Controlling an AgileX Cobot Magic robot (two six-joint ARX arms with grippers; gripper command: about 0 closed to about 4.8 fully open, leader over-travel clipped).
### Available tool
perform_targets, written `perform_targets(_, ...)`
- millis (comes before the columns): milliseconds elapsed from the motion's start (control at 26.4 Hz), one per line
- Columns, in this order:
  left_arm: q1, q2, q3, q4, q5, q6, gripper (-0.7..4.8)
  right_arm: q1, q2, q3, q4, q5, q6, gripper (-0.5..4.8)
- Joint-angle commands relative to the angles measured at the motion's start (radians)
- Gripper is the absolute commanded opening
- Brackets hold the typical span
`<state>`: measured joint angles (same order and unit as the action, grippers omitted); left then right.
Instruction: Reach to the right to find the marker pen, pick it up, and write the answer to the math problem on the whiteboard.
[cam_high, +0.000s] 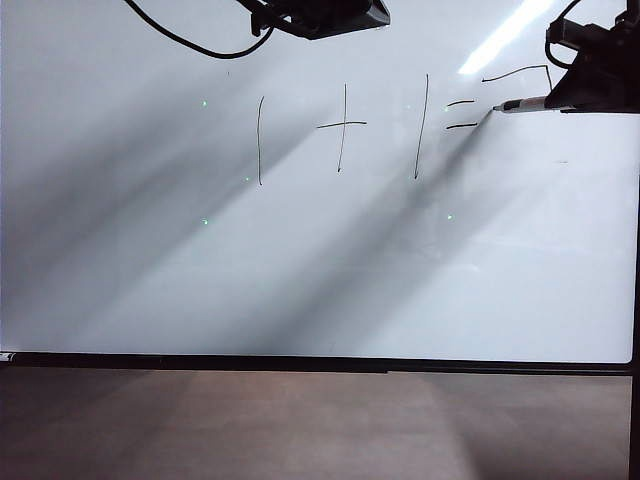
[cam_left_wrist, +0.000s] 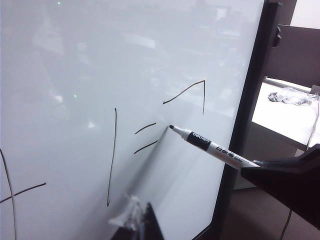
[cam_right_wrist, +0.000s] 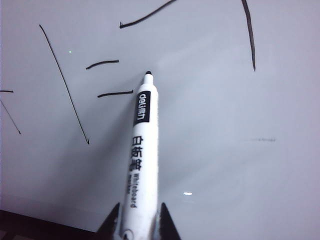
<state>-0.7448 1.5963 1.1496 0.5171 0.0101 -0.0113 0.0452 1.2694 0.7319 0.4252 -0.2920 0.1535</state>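
Protruding from the right gripper (cam_right_wrist: 139, 222), marker pen (cam_right_wrist: 141, 150) beside the answer (cam_right_wrist: 200, 20).

My right gripper (cam_right_wrist: 138, 226): two black, pointed fingers (cam_right_wrist: 111, 224). My left gripper (cam_high: 330, 15): black, angular housing (thick black cable (cam_high: 190, 42) looping off it).

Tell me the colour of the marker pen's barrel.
White with black lettering and a black band near its dark tip; the marker pen shows best in the right wrist view.

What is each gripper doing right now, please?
Left gripper: top of the exterior view, off the whiteboard; state cannot be told.
Right gripper: closed on the marker pen.
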Motion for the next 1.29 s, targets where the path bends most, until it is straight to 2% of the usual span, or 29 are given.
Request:
perform_targets(38,-0.001,-0.004,0.002,0.006,0.002,0.008,-0.04,0.002,-0.002,0.008,0.013,-0.006,0.005,-0.03)
perform_targets(719,-0.001,-0.004,0.002,0.006,0.002,0.007,-0.05,-0.005,-0.002,0.008,0.013,0.032,0.000,-0.03)
perform_targets(1286,-0.001,-0.004,0.002,0.000,0.002,0.007,-0.04,-0.116,0.000,0.007,0.011,0.033,0.000,-0.03)
